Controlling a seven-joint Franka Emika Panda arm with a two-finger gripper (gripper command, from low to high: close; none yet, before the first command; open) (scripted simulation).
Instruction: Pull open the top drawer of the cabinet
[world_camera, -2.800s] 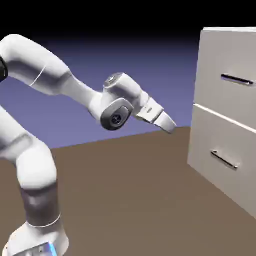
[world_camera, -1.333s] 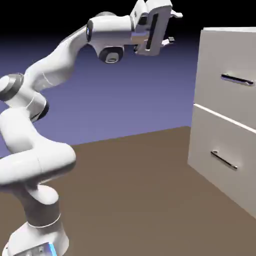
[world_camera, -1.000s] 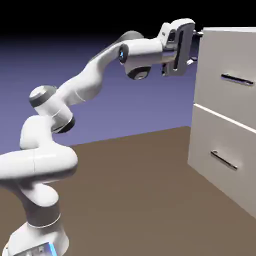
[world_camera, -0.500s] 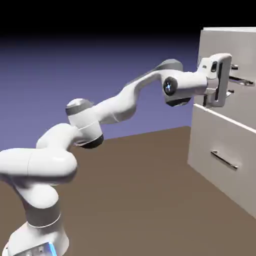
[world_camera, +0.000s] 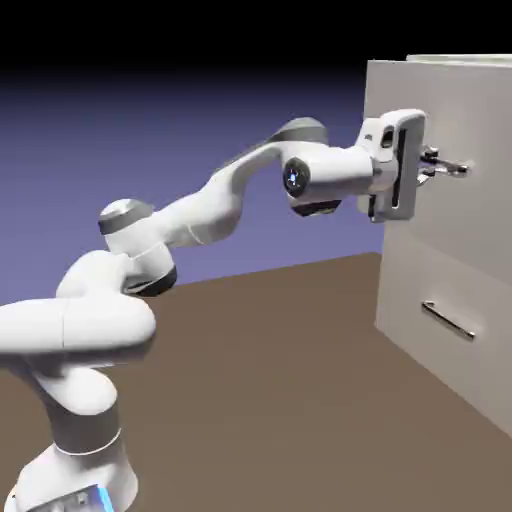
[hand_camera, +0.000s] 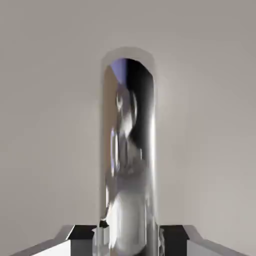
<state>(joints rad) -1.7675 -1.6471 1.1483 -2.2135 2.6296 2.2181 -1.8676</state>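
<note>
My gripper (world_camera: 437, 165) is clamped on the handle (hand_camera: 129, 150) of the top drawer (world_camera: 450, 120), which juts forward from the cabinet (world_camera: 440, 300); nothing inside it shows. The lower drawer (world_camera: 450, 330) sits flush.

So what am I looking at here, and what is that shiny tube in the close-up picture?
The white machine is a jointed robot arm, drawn by a computer. One picture looks on from the side; the other comes from a camera on its hand. The gripper, its two-fingered claw, is shut on the handle of the top drawer of the cabinet. That shiny tube is the handle seen up close. The drawer already stands out a little from the lower front. Nothing else shows on the brown table.
</note>
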